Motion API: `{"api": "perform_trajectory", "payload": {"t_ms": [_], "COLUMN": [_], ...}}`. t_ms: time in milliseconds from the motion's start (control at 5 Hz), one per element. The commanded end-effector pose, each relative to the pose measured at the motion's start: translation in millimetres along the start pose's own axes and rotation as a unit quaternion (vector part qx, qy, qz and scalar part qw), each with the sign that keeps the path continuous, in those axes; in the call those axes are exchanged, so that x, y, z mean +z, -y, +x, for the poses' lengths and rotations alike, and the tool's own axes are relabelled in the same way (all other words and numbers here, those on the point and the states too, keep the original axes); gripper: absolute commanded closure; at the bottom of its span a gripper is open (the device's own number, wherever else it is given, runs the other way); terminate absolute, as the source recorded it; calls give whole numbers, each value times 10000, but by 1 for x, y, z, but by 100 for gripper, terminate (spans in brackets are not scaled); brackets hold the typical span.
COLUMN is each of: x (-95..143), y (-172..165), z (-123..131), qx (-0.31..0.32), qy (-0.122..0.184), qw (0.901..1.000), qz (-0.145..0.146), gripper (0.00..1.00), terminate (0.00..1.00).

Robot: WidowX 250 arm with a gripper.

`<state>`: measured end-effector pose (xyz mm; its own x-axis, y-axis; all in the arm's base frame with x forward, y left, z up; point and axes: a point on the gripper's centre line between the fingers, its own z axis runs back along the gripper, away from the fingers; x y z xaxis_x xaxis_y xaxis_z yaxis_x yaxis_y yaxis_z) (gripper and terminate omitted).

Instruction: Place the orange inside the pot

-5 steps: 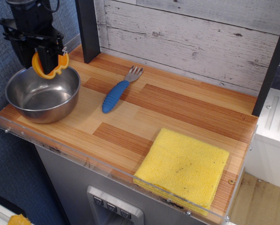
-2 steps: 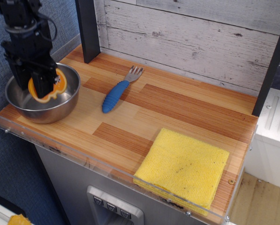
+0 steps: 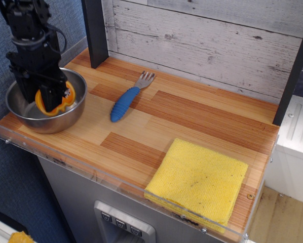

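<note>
Steel: 1 pot (image 3: 65, 117), under 1 orange (image 3: 66, 98) gripped by the tool (image 3: 51, 101).

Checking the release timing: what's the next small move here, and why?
Probably lower the gripper further into the pot, still holding on. It is shut on the orange. Whether the orange touches the bottom of the pot cannot be told, so lowering before letting go might be safer.
</note>
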<state>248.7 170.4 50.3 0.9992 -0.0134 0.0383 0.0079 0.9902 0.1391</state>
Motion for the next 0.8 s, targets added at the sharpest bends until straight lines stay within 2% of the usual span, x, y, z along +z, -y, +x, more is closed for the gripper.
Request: {"api": "perform_trajectory", "payload": {"t_ms": [0,200,400,600], "x": [-16,-19,-16,-8], "y": [-19,-18,-17,-15], "z": [-1,0,0,0], "qx": [366,323,236,369], "qy": [55,7,-23,74], "qw": [9993,9995,9997,9993], "qz": [-15,-39,-48,-27], "gripper": [100,100,0,0], "terminate": [0,0,0,0]}}
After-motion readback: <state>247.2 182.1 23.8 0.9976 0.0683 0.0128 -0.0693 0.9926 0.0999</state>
